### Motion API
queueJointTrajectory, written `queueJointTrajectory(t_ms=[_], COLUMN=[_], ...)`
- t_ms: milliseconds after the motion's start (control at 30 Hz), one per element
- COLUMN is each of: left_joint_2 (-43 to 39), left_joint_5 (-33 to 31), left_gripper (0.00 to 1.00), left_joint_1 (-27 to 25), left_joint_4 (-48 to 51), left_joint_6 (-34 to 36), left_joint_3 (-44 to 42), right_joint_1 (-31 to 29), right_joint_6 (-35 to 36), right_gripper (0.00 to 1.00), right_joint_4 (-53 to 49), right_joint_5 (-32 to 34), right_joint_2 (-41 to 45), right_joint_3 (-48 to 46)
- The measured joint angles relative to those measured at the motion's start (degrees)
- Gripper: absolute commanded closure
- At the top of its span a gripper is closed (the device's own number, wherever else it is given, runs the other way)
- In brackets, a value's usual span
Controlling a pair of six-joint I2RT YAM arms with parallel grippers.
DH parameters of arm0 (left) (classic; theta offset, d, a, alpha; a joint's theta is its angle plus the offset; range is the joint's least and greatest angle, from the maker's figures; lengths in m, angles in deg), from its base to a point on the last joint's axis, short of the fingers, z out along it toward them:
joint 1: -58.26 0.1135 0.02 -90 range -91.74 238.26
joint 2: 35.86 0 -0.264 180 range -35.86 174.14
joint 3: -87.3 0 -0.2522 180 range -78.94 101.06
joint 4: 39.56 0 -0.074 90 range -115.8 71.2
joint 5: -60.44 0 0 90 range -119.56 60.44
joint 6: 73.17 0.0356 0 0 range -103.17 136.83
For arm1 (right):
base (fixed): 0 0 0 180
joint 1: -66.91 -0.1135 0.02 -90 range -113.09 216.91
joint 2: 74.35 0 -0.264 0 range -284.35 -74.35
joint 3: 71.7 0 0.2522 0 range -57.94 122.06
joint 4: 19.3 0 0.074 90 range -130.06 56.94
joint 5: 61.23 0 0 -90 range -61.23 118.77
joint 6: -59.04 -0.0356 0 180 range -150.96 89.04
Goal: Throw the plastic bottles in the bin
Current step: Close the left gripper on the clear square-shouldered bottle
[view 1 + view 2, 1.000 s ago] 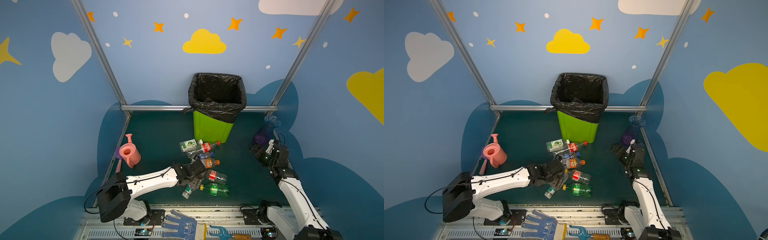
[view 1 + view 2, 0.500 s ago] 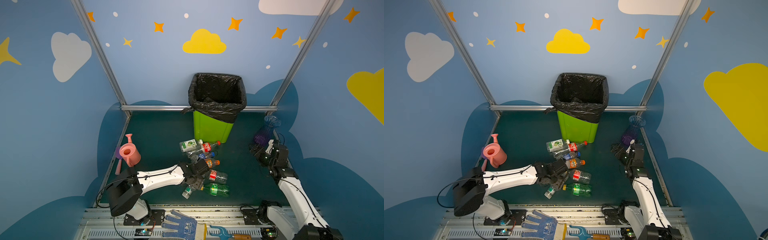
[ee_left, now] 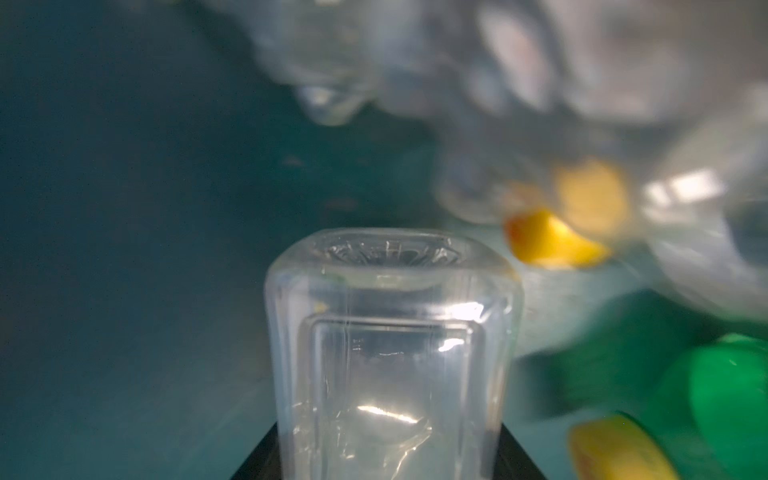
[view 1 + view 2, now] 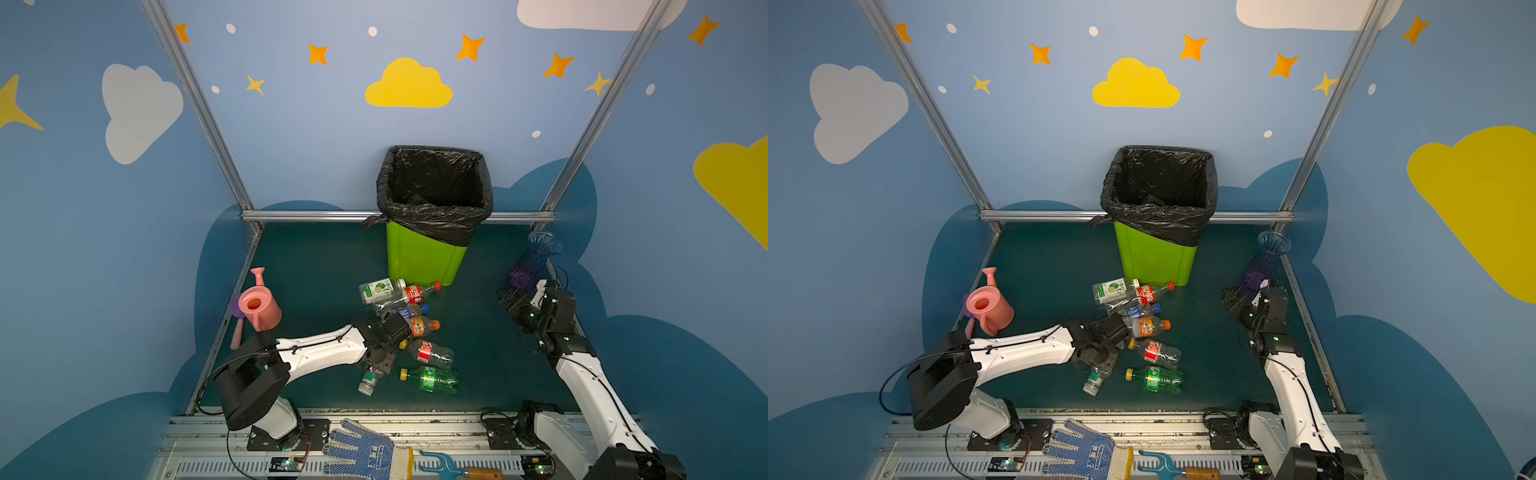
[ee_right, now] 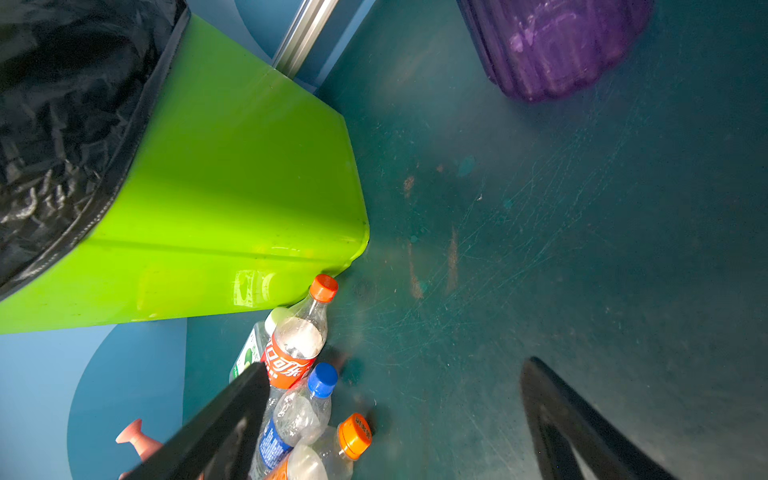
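Robot lab booth — cloud-painted walls [image 4: 311, 137], aluminium frame [image 4: 203, 112]

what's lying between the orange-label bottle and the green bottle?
One clear bottle with a red label and yellow cap, on its side, between the orange-label bottle and the green bottle. Shows in both top views.

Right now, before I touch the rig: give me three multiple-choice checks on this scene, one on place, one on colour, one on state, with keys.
1. The vase stands: A right of the bin; B inside the bin; C at the front edge.
2. Cap of the green bottle: A red; B blue; C yellow.
3. The right hand is: A shut on a bottle; B open, empty; C out of view.

1 A, both top views show it by the right wall.
2 C, both top views show it yellow.
3 B, its wrist view shows fingers apart, nothing between.
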Motion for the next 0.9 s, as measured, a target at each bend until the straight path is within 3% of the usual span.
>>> queueJointTrajectory(t_ms=[200, 500, 733, 900], left_joint_2=[-0.31, -0.33, 0.0, 2.56], left_joint_5=[-1.05, 0.57, 1.86, 2.34], left_gripper=[0.39, 0.23, 0.25, 0.35], left_joint_1=[6.25, 10.4, 10.45, 10.58], left_joint_4=[2.49, 2.69, 2.73, 2.95], left_joint_6=[-0.39, -0.68, -0.81, -0.44], left_joint_3=[-0.13, -0.13, -0.13, 0.28], right_joint_1=[0.0, 0.0, 0.0, 0.0], right_joint_6=[-0.02, -0.04, -0.22, -0.26], right_gripper=[0.07, 0.07, 0.07, 0.07], right_joint_4=[0.0, 0.0, 0.04, 0.07], right_joint_5=[0.0, 0.0, 0.0, 0.0], right_joint_2=[-0.31, -0.31, -0.31, -0.35], right_joint_3=[-0.02, -0.11, -0.13, -0.13])
